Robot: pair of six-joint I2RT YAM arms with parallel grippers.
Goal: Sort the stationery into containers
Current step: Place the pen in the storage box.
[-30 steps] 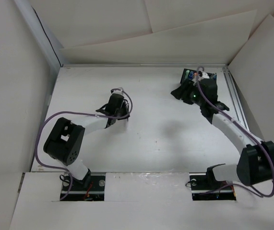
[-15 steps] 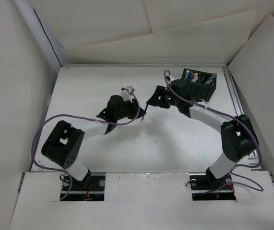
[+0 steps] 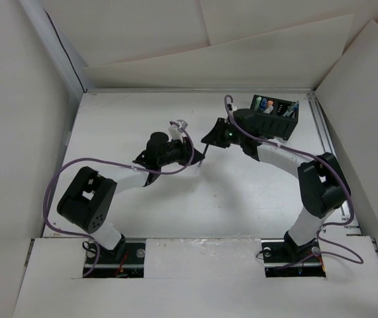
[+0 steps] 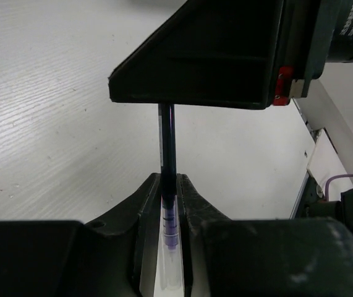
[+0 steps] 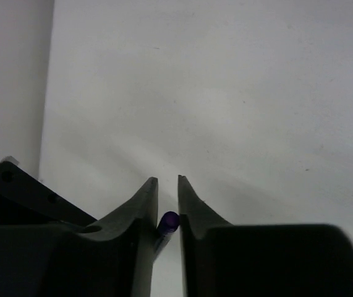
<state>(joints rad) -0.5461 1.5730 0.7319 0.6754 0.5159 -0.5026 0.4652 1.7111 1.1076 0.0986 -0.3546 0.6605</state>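
A slim purple pen (image 4: 167,142) is held between both grippers above the table's middle. My left gripper (image 3: 197,156) is shut on the pen's clear lower end, as the left wrist view (image 4: 168,183) shows. My right gripper (image 3: 208,140) closes on the pen's purple top end (image 5: 169,221), which touches both fingers in the right wrist view (image 5: 167,183). The black organiser box (image 3: 276,114) stands at the back right, with several coloured pen-like pieces upright in its compartments.
White walls close in the table on the left, back and right. A metal rail (image 3: 326,142) runs along the right edge beside the box. The right gripper's black body (image 4: 207,55) fills the top of the left wrist view.
My right gripper has left the organiser box and swung left to meet the left gripper. My left gripper has moved right and turned the pen toward it.
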